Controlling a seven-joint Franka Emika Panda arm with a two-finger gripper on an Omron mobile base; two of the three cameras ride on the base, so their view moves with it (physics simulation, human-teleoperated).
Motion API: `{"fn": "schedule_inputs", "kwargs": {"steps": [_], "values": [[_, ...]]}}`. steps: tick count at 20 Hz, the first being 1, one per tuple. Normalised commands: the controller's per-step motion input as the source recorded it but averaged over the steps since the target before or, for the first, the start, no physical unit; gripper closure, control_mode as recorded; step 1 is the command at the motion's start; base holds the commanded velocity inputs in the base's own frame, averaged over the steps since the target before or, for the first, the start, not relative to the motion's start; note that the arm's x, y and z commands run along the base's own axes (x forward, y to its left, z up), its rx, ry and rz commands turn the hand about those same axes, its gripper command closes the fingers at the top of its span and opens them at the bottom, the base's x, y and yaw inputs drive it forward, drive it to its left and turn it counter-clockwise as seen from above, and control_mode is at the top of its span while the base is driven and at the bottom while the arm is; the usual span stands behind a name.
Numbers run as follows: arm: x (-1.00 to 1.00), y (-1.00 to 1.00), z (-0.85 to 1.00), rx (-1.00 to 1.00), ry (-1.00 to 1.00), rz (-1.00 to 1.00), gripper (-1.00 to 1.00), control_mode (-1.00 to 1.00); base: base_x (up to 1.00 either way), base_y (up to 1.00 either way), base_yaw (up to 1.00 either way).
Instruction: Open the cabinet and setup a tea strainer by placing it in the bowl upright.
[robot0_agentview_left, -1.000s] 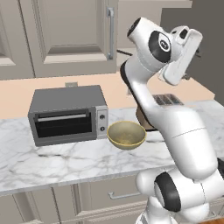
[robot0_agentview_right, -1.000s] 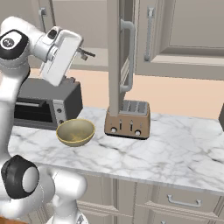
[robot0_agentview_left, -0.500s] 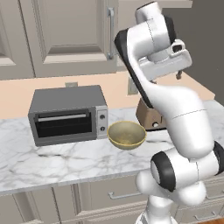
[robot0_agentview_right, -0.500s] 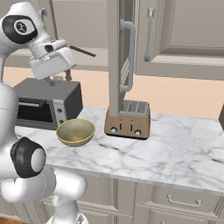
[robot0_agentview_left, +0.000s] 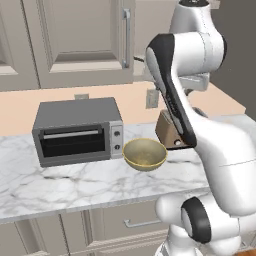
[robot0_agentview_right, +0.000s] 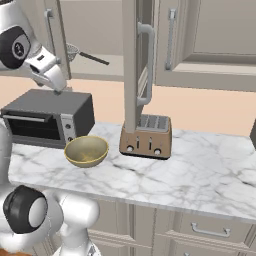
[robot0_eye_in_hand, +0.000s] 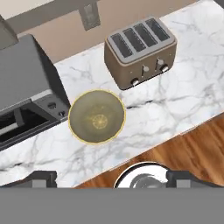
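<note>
The cabinet's (robot0_agentview_right: 54, 35) right door (robot0_agentview_right: 132, 65) stands swung out, edge-on above the toaster. On the pale shelf inside lies the tea strainer (robot0_agentview_right: 73, 50), a small mesh cup with its thin dark handle pointing right. The yellowish-olive bowl (robot0_agentview_right: 86, 150) (robot0_agentview_left: 144, 154) (robot0_eye_in_hand: 97, 116) sits empty on the marble counter, between the toaster oven and the toaster. My gripper (robot0_agentview_right: 57, 86) (robot0_eye_in_hand: 111, 178) hangs left of and below the strainer, above the toaster oven. It looks down at the bowl, open and holding nothing.
A grey toaster oven (robot0_agentview_left: 77, 131) (robot0_agentview_right: 47, 117) stands left of the bowl and a brown slotted toaster (robot0_agentview_right: 146, 136) (robot0_eye_in_hand: 141, 51) right of it. The open door overhangs the toaster. Another closed wall cabinet (robot0_agentview_right: 210, 40) is further right. Drawer fronts (robot0_agentview_right: 207, 230) run under the counter edge.
The arm has swung and the hand has turned down and drifted left and lower, away from the cabinet opening. The gripper stays open; strainer and bowl have not moved.
</note>
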Motion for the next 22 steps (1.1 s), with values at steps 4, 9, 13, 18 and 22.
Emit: {"fn": "schedule_inputs", "kwargs": {"steps": [4, 9, 13, 18, 22], "values": [[-0.15, 0.13, 0.1, -0.12, -0.81, 0.22, -1.0, -1.0, 0.0, 0.0, 0.0], [0.11, 0.05, -0.03, -0.02, -0.24, 0.09, -1.0, -1.0, 0.0, 0.0, 0.0], [0.45, 0.27, 0.01, -0.01, 0.0, 0.0, -1.0, -1.0, 0.0, 0.0, 0.0], [0.38, 0.28, 0.22, -0.09, 0.0, 0.1, -1.0, -1.0, 0.0, 0.0, 0.0], [0.33, 0.04, 0.36, -0.08, -0.13, 0.12, -1.0, -1.0, 0.0, 0.0, 0.0]]}}
